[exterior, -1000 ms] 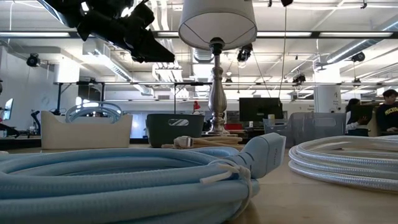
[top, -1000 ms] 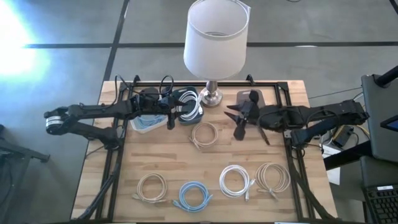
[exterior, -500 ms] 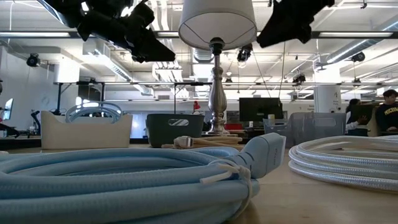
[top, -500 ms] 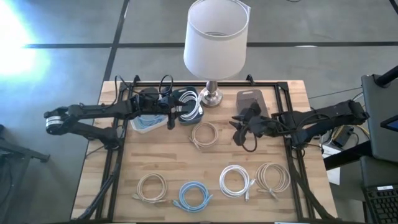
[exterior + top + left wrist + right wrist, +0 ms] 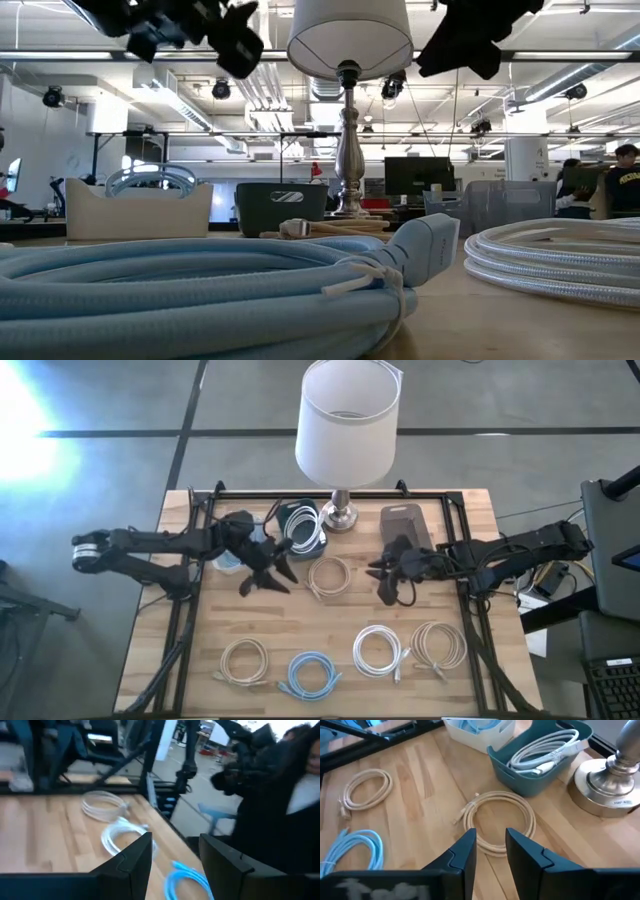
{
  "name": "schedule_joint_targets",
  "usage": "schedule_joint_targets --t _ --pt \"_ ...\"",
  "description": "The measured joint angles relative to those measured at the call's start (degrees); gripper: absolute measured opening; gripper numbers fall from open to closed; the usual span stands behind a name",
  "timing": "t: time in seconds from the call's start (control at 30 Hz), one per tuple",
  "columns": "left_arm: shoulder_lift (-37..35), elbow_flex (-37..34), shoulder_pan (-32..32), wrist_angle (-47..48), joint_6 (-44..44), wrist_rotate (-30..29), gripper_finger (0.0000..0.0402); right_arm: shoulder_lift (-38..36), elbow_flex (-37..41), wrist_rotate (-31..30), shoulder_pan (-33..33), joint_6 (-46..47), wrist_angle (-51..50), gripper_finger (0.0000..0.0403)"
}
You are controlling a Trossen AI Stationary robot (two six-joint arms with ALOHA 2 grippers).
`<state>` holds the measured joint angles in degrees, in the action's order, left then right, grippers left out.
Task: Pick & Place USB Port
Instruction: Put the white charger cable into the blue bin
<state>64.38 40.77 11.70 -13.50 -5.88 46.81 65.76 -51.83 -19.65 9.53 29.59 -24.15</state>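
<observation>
over the middle of the table, the right gripper is hanging with its fingers apart and empty, facing the beige coiled cable that is lying flat on the wood just near of the teal bin. the left gripper is hovering to the left of that coil, fingers also apart and holding nothing. this is looking like the approach step, with no cable picked yet (the teal bin is already holding a white cable). next, i judge, the right gripper is needing to drop onto the coil's rim, straddling the strands, then close and carry it to the bin by the lamp base
</observation>
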Motion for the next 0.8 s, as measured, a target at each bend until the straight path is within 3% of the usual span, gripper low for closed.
schedule_joint_targets --t 0.07,0.23,0.33,0.4,0.6,0.8 --pt "0.0 0.0 -3.1 -2.1 1.2 -6.4 0.0168 0.0 0.0 -0.2 -0.3 0.0 1.7 0.0105" --pt "0.0 0.0 -12.7 -2.2 4.8 -28.9 0.0168 0.0 0.0 -1.3 -0.6 0.2 0.8 0.0111" --pt "0.0 0.0 -17.8 -1.2 6.0 -38.0 0.0168 0.0 0.7 -1.3 -0.5 1.5 0.3 0.011" --pt "0.0 0.0 -20.1 -0.5 6.3 -39.4 0.0168 0.0 1.5 -0.3 -0.5 3.6 0.2 0.0106" --pt "0.0 0.0 -24.1 -0.1 2.3 -36.7 0.0168 1.1 5.0 12.7 2.0 7.9 0.8 0.0096" --pt "0.0 -0.1 -24.8 0.0 1.4 -36.5 0.0168 7.0 7.1 18.4 8.2 12.7 1.1 0.012"
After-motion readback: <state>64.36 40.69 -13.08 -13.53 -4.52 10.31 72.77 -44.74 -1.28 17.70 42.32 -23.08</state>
